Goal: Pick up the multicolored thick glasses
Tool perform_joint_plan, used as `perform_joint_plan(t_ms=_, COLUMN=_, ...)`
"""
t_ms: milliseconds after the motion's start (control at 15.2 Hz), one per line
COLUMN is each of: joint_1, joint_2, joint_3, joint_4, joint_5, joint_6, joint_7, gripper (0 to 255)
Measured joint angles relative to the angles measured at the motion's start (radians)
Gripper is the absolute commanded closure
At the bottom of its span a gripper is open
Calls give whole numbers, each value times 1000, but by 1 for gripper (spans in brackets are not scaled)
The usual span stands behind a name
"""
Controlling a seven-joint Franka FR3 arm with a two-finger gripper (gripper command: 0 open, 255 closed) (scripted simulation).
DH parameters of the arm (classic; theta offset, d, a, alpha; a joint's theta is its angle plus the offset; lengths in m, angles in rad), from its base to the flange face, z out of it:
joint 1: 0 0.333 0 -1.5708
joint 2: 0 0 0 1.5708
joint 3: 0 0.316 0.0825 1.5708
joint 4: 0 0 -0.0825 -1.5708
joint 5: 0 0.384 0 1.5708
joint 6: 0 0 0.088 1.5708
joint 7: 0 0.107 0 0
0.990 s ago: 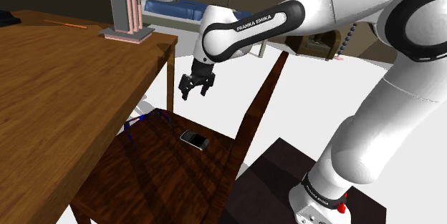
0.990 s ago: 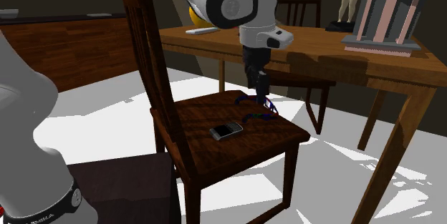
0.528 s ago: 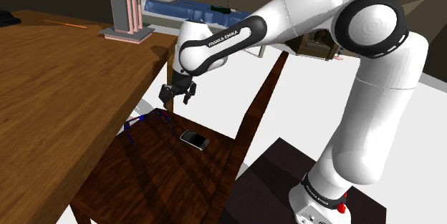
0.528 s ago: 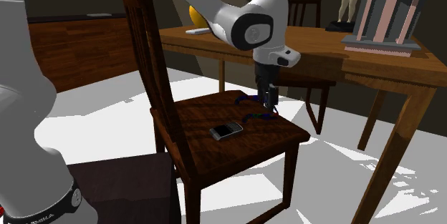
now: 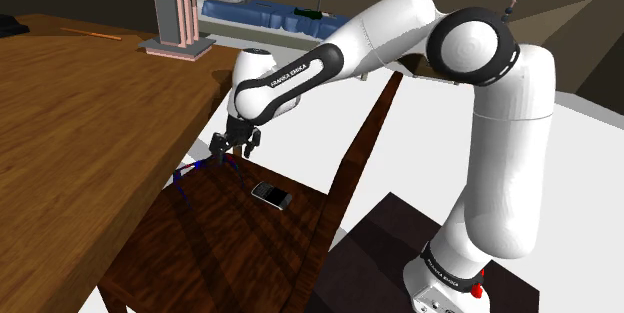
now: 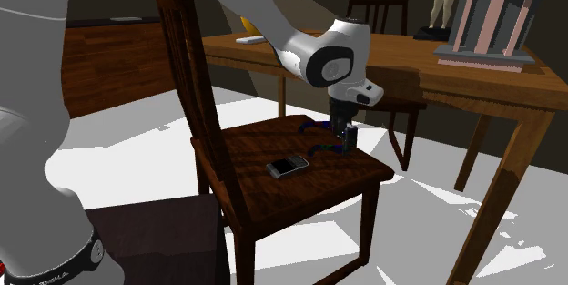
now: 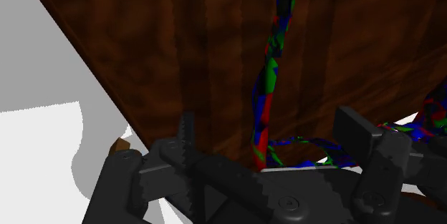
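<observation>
The multicolored glasses (image 5: 186, 173) lie on the dark wooden chair seat (image 5: 225, 246), near the seat's edge by the table. Their frame is red, green and blue. In the second exterior view the glasses (image 6: 318, 143) sit at the far side of the seat, just beside the black gripper (image 6: 345, 138). My gripper (image 5: 235, 146) hangs low over one end of the glasses. Seen from the wrist, the gripper (image 7: 272, 126) is open, and one thin temple of the glasses (image 7: 269, 90) runs between the fingers (image 7: 188, 138) without being clasped.
A small dark phone (image 5: 270, 195) lies mid-seat, close to the gripper. The wooden table (image 5: 80, 131) overhangs beside the chair, with a pink rack (image 5: 178, 19) on it. The chair's tall back (image 6: 187, 65) rises on the stand's side.
The arm has swung toward the shoulder view's left and lowered. The gripper went from above the phone's side of the seat down to the glasses. Glasses and phone have not moved.
</observation>
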Motion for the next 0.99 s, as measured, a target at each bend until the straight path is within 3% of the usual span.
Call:
perform_joint_plan(t_ms=198, joint_1=2, joint_2=20, joint_3=-2, joint_4=-5, joint_5=-4, joint_6=28, joint_7=0, gripper=0)
perform_joint_plan(t_ms=264, joint_1=3, joint_2=20, joint_3=-3, joint_4=-2, joint_5=-4, joint_6=32, joint_7=1, gripper=255)
perform_joint_plan(t_ms=990, joint_1=4, joint_2=21, joint_3=-3, joint_4=1, joint_5=-5, joint_6=34, joint_7=3, gripper=255)
